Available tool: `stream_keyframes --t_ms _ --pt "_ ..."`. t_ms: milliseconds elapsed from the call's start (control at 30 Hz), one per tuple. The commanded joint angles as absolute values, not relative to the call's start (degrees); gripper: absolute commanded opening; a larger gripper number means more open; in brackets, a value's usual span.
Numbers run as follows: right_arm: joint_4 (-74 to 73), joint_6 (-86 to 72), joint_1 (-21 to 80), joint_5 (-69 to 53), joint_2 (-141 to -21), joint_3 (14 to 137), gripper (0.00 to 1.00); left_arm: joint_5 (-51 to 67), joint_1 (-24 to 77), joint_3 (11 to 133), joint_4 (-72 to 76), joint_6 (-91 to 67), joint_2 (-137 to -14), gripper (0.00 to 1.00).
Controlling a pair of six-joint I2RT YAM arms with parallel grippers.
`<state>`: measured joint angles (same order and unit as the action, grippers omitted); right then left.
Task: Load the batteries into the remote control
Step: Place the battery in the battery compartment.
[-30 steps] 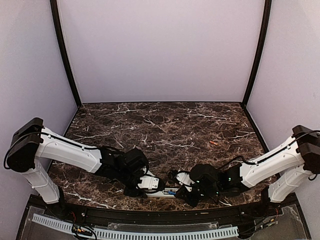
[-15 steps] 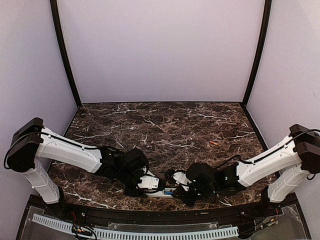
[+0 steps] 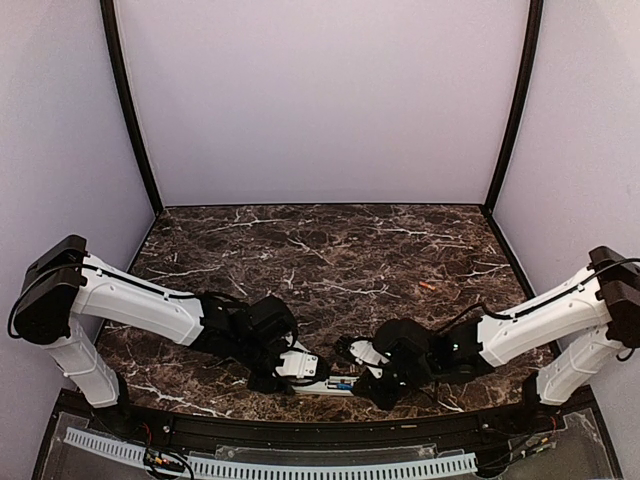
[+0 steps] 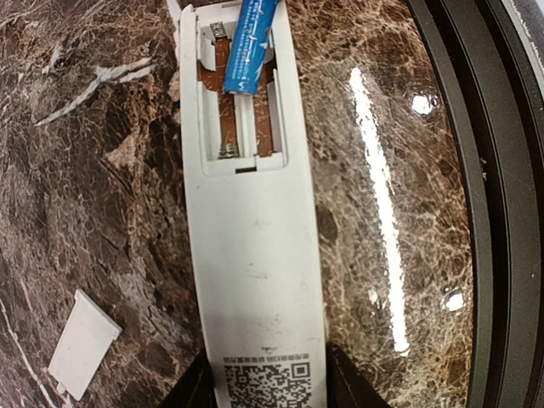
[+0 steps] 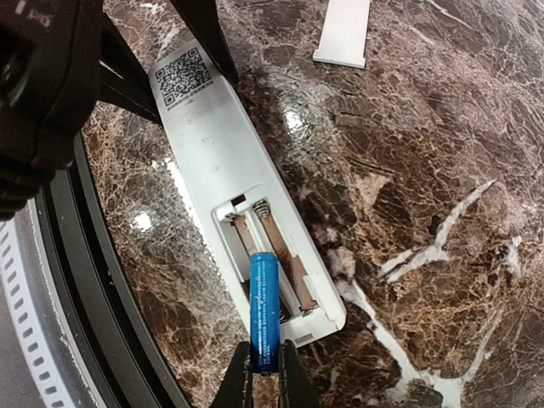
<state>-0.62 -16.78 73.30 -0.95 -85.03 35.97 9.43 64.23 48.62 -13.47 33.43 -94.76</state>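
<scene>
1. While the left jaws clamp the remote control [image 4: 255, 255] at its QR-code end, one finger on each long side, the right jaws are clenched on the blue battery [image 5: 264, 310].
2. Remote control lies back-up on the tabletop [image 3: 330, 250], close to the near edge, between the two arms.
3. Its battery compartment [image 4: 242, 110] is uncovered: two bays, copper-coloured strips, a spring contact at the inner end of one.
4. Blue battery is gripped at its outer end. It is tilted, with the free end down inside the compartment and the gripped end raised over the remote's short end.
5. It sits at a slight angle across the bays, not seated flat. Which bay it is lined up with I cannot tell from either wrist view.
6. Battery cover [image 4: 82, 344], a small white plate, lies flat on the tabletop, apart from the remote and off to the side of its QR-code end.
7. Small orange-red sliver [image 3: 427, 287] lies further back on the right of the tabletop, well apart from both arms. Probably the second battery; it is too small in the top view to be sure.
</scene>
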Motion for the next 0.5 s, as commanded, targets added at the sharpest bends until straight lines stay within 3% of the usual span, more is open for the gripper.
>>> stream_keyframes --t_ms 0,467 --pt "-7.5 -18.0 71.4 -5.1 -85.7 39.8 0.00 9.5 64.0 48.6 -16.0 34.4 -95.3 0.40" --pt "-15.2 -19.8 68.7 -7.0 -92.8 48.7 0.00 9.4 64.0 48.6 -16.0 34.6 -95.3 0.40"
